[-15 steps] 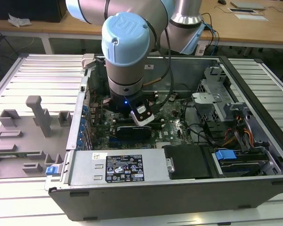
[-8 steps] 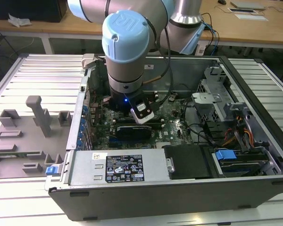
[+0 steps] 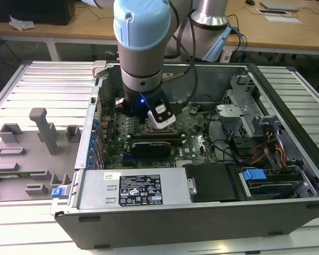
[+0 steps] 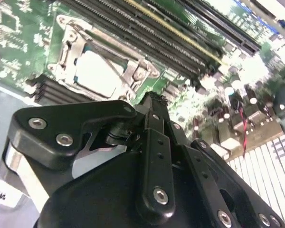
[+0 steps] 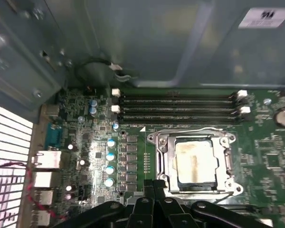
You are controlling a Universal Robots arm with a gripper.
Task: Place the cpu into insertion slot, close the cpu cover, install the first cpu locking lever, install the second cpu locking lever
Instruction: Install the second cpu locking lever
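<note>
The cpu (image 5: 194,161) (image 4: 96,72), a dull silver square, lies in the insertion slot (image 5: 228,164) on the green motherboard. The cpu cover (image 5: 167,156) (image 4: 69,50), a silver frame, lies flat around the chip in both wrist views. A thin wire locking lever (image 5: 190,129) runs along the slot's side towards the memory slots, and another (image 5: 218,193) along the opposite side. My gripper (image 5: 153,183) (image 4: 150,99) hovers at the slot's edge, beside one corner, its black fingers shut together with nothing seen between them. In the exterior view the arm (image 3: 143,58) hides the slot.
The motherboard sits deep in an open computer case (image 3: 287,106). Long black memory slots (image 5: 180,107) run beside the slot, blue capacitors (image 5: 110,156) on another side. A power supply (image 3: 143,188) and a drive cage (image 3: 239,114) flank the board. A grey fixture tray (image 3: 32,154) lies outside.
</note>
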